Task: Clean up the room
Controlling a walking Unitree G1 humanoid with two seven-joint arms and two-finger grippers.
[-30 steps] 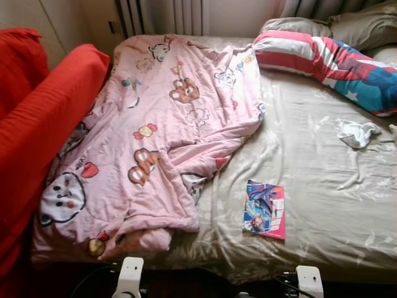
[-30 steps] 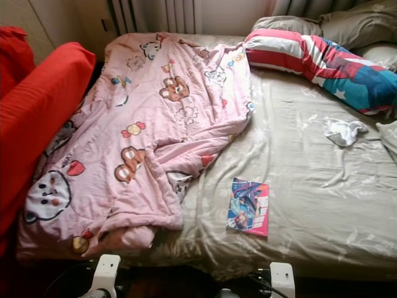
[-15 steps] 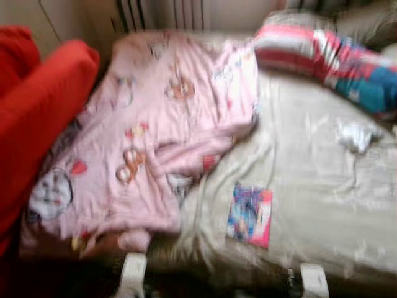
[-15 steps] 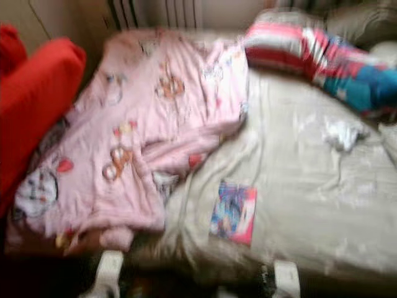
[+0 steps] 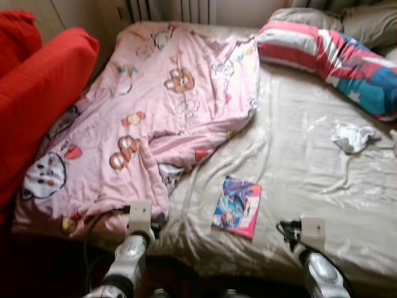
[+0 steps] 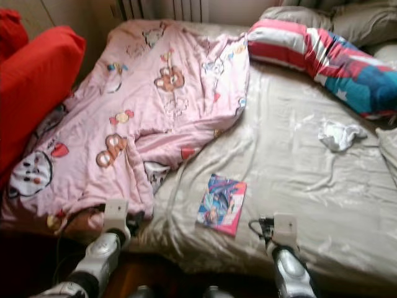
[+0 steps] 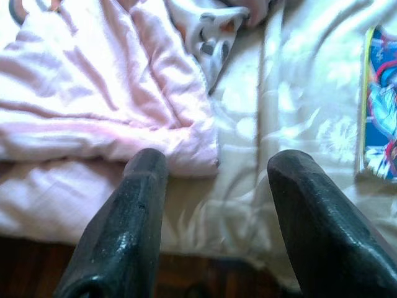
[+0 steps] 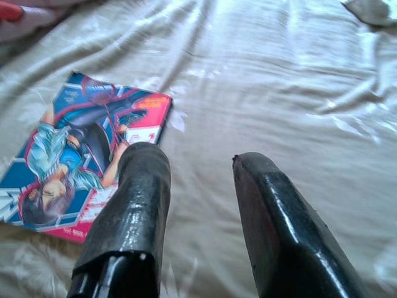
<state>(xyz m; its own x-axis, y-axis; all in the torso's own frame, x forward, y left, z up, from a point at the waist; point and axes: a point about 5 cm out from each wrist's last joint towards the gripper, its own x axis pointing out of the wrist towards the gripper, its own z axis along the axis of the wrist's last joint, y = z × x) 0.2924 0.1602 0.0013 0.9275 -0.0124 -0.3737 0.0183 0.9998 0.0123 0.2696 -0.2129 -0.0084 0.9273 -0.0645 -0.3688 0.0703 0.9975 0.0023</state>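
A rumpled pink cartoon-print blanket (image 5: 155,105) covers the left half of the bed. A colourful magazine (image 5: 237,206) lies flat on the beige sheet (image 5: 310,174) near the front edge. A crumpled white cloth (image 5: 352,135) sits at the right. My left gripper (image 7: 218,158) is open and empty, just over the blanket's lower corner (image 7: 124,93) at the bed's front edge. My right gripper (image 8: 198,158) is open and empty, low over the sheet, with the magazine (image 8: 80,180) beside one finger.
A red sofa cushion (image 5: 37,99) presses against the bed's left side. A striped red, white and blue pillow (image 5: 335,59) and grey pillows (image 5: 366,22) lie at the head. Grey curtains hang behind. Dark floor shows below the front edge.
Both arms have come up into view and now reach over the bed's front edge. The camera has shifted. The blanket, magazine and cloth lie as before.
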